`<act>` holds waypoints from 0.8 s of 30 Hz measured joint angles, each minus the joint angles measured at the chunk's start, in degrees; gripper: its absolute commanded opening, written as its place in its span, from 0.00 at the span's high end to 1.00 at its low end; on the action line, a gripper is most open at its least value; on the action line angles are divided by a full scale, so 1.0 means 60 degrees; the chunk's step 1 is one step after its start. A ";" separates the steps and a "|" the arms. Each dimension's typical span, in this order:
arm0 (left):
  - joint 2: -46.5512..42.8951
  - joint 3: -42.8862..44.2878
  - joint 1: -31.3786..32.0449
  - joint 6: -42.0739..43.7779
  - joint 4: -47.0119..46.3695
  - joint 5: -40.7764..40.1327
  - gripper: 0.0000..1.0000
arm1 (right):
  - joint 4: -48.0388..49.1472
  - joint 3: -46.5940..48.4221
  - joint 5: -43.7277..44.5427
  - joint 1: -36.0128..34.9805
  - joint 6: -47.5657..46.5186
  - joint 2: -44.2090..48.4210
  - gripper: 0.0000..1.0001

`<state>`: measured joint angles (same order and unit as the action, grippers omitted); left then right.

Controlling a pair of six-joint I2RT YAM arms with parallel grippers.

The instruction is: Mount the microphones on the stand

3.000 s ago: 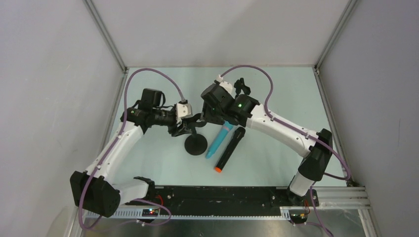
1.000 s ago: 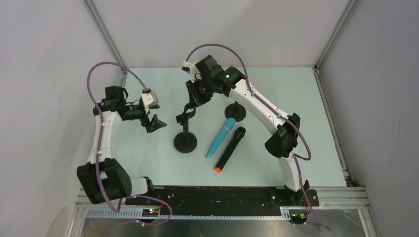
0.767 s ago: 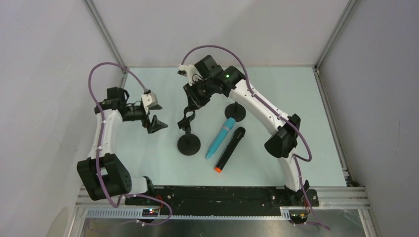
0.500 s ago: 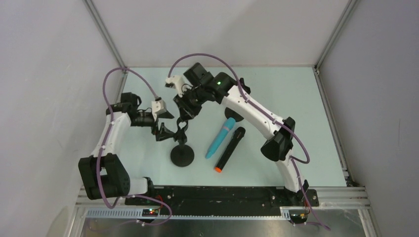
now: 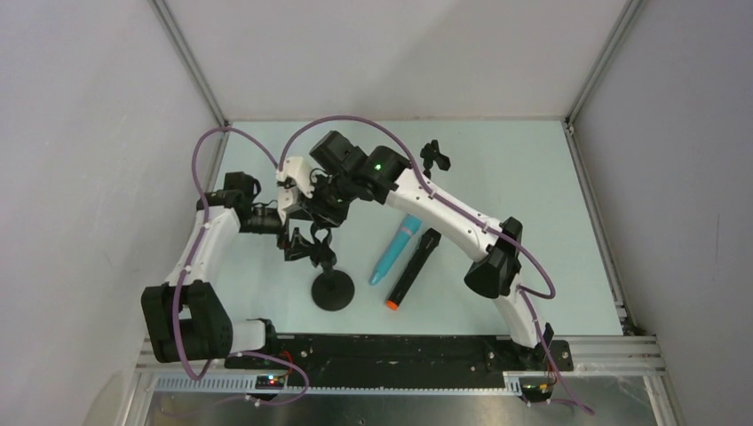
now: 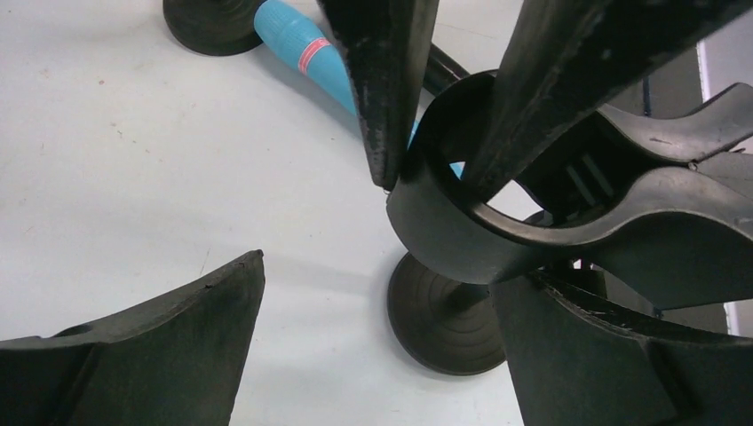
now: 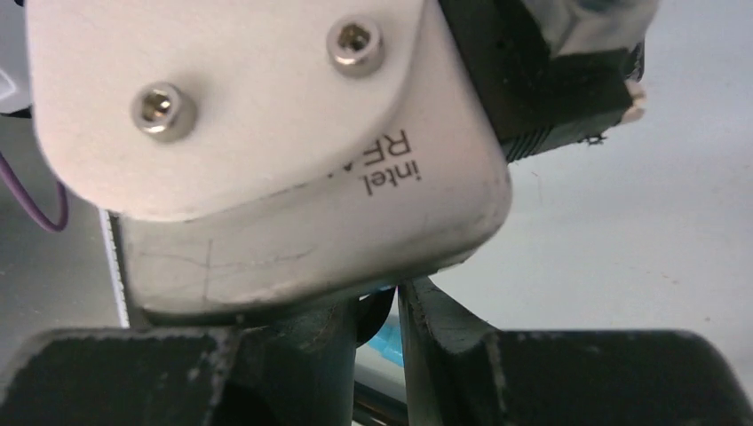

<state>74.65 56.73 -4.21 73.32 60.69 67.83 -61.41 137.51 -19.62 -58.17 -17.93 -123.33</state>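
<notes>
- Two microphones lie flat on the counter (image 5: 497,177), side by side and nearly parallel. One is a turquoise microphone (image 5: 396,248). The other is a black microphone (image 5: 415,264) whose orange-red end cap (image 5: 391,304) points toward the near edge. Both are apart from either clip.
- There are two stands. The near stand (image 5: 333,291) has a round black base left of the microphones, and its near clip (image 5: 313,248) is tilted leftward. The far stand (image 6: 209,22) shows its base just beside the turquoise microphone's end, and from above only its far clip (image 5: 433,158) shows.
- There are two arms and two pincers — both meet at the near clip.
- The right pincer (image 7: 384,302) is closed on the near clip, with one finger on either side of the ring's wall.
- The left pincer (image 6: 386,273) gapes wide and grips nothing. One finger sits just under the clip's handles; the other is over bare counter.
- The counter is pale mint, matte and lightly scuffed.
- The room has grey-white wall panels (image 5: 400,53) on three sides and aluminium posts (image 5: 191,67) at the back corners. A black rail (image 5: 400,351) runs along the near edge.
</notes>
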 measured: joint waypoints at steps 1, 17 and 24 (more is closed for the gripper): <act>0.0000 -0.0004 0.0000 -0.0004 0.0011 0.0004 0.00 | -0.0015 0.0015 0.0066 -0.0018 -0.0106 0.0015 0.76; 0.0004 0.0222 0.0011 -0.0135 -0.0208 -0.0022 0.00 | -0.0084 0.0011 0.0860 -0.0120 -0.1071 0.0135 0.80; -0.0011 0.0557 0.0029 -0.0408 -0.0138 0.0018 0.00 | -0.0015 -0.0266 0.1909 -0.0590 -0.1453 0.0423 0.81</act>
<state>74.59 60.07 -4.03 70.87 59.86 67.94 -61.49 135.92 -8.16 -61.71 -26.65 -120.79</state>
